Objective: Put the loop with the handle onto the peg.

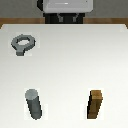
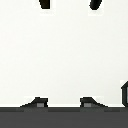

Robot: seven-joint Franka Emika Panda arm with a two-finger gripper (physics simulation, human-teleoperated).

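The loop with the handle (image 1: pixel 22 43) is a flat grey ring lying on the white table at the exterior view's far left, its stub handle pointing toward the near side. The peg (image 1: pixel 34 103), a dark grey cylinder, stands upright near the front on the exterior view's left. My gripper (image 2: pixel 70 4) shows in the wrist view, as two dark fingertips (image 2: pixel 45 3) set wide apart with nothing between them. It hangs open over bare table, away from all three objects.
A brown wooden block (image 1: pixel 95 104) stands upright near the front on the exterior view's right. The robot base (image 1: pixel 65 11) sits behind the table's far edge. A dark shape (image 2: pixel 125 93) is cut off at the wrist view's edge.
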